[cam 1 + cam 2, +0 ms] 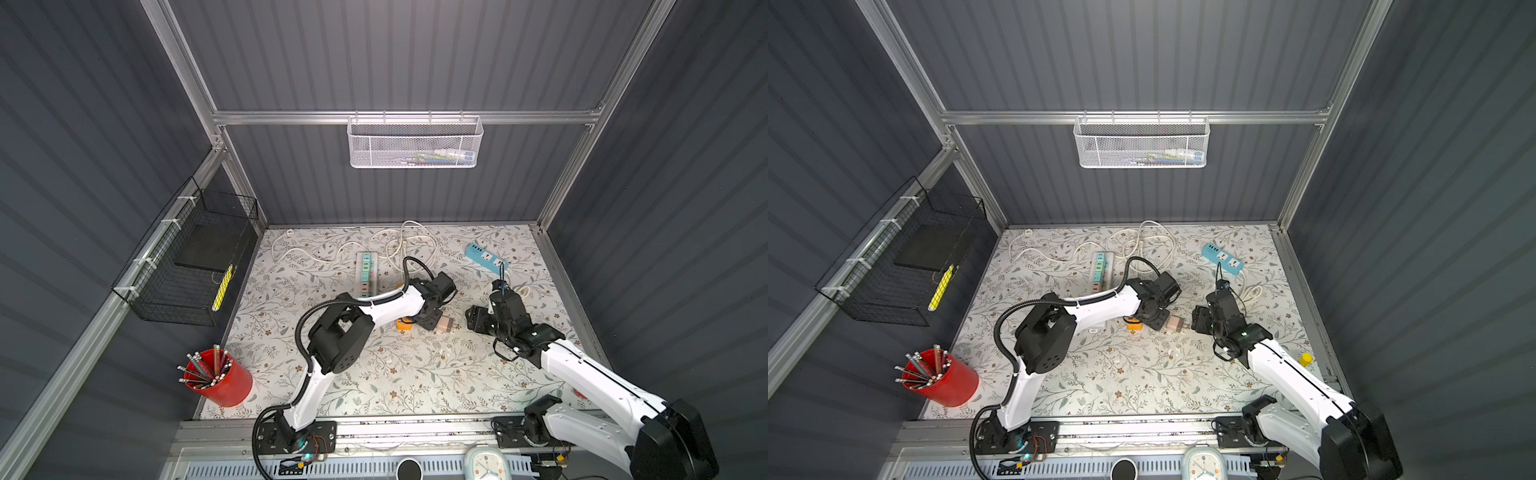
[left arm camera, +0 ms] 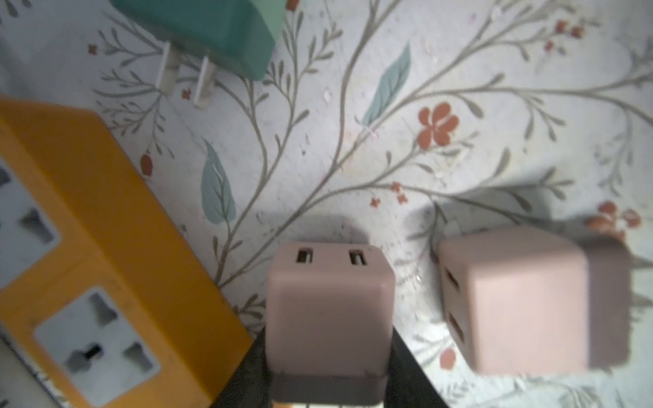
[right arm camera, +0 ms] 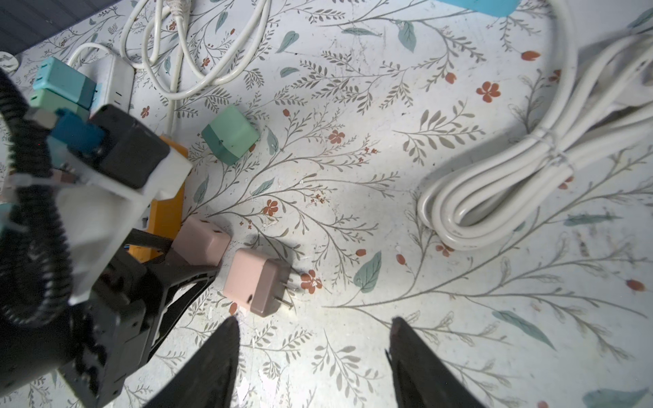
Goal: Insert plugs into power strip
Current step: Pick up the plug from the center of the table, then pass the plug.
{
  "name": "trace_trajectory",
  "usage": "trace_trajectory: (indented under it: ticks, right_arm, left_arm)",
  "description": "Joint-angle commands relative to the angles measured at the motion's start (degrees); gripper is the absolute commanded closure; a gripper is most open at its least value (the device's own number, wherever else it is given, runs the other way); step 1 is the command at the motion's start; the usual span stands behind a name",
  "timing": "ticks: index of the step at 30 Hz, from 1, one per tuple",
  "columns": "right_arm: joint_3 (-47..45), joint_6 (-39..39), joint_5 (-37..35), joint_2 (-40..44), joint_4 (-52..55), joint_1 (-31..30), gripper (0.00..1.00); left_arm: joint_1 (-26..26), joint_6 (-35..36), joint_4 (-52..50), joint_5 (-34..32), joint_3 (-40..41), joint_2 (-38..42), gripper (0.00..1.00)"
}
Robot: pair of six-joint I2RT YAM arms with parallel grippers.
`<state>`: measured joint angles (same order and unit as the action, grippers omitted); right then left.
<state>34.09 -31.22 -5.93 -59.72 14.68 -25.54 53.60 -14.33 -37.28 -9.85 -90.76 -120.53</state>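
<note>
Left gripper [image 1: 432, 323] clenched on a pink plug [image 2: 330, 311], down at the floral table [image 3: 353, 176] beside the orange power strip [image 2: 106, 229]; second pink plug [image 3: 256, 281] lying on its side just beside it; right gripper [image 3: 312, 353] nearby, jaws apart and empty; mint plug [image 3: 229, 136] loose on the table; white power strip [image 3: 115, 79] farther back, with seated plugs [image 3: 63, 81] in a row along it.

Red cup [image 1: 224, 386] full of pencils [image 1: 199, 368] at the floral tabletop's [image 1: 395, 382] near-left corner, white mesh basket [image 1: 413, 143] hanging on the back rail, black wire basket [image 1: 183, 266] on the left wall, small clock [image 1: 484, 463] out front.
</note>
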Motion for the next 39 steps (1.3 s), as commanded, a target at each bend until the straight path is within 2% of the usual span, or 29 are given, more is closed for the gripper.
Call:
trace_trajectory:
  ticks: [1,4,9,12,15,18,22,24,31,39]
  right_arm:
    - [2.9,1.2,1.5,-0.2,2.1,0.2,0.33]
    - [4.5,1.9,3.6,-0.4,3.4,0.2,0.33]
    - [9.3,4.7,11.6,-1.5,6.9,0.4,0.33]
    - [12.4,6.6,14.2,-2.1,10.1,0.3,0.33]
    - [14.7,7.9,14.7,-3.3,11.6,0.3,0.34]
    - [16.0,8.7,19.2,-5.5,11.3,0.3,0.39]
    - [16.3,8.7,27.8,-7.8,9.0,0.3,0.44]
    - [16.2,8.6,29.5,-8.4,7.9,0.3,0.43]
    - [16.4,8.6,32.5,-11.8,4.6,-0.1,0.42]
    - [16.7,8.8,33.8,-15.0,2.7,-0.3,0.48]
  left_arm:
    - [0.6,4.9,14.3,3.3,6.0,9.1,0.73]
    - [0.6,6.9,27.3,4.0,16.1,14.6,0.75]
    - [0.8,11.4,48.4,6.9,30.7,21.5,0.75]
    - [0.8,14.1,57.8,6.9,37.0,24.0,0.88]
    - [0.8,15.4,58.9,6.8,38.7,25.3,0.89]
    - [0.8,16.7,62.3,7.7,40.7,25.4,0.89]
    - [1.0,17.4,72.5,8.1,45.8,25.9,0.93]
    - [1.0,17.4,77.8,7.6,48.3,25.7,0.95]
    - [1.1,17.5,78.8,10.4,48.8,24.9,0.95]
    - [1.0,17.0,78.7,13.8,48.6,24.7,0.95]
